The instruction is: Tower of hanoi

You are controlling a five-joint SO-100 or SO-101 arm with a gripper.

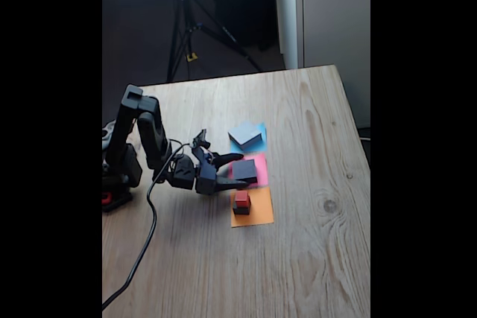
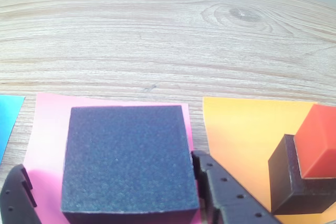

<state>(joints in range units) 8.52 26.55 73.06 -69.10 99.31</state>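
The arm's black gripper (image 2: 113, 192) has its fingers (image 2: 220, 187) spread wide astride the medium black square block (image 2: 126, 156) on the pink paper square (image 2: 50, 124), so closing off-centre could twist it toward the red-topped stack (image 2: 304, 169) on the orange paper square.

The pale wooden table (image 2: 157, 35) shows clear grain and knots. The medium black square block (image 2: 128, 158) looks matt, finely grainy; the pink paper square (image 2: 50, 129) is smooth.
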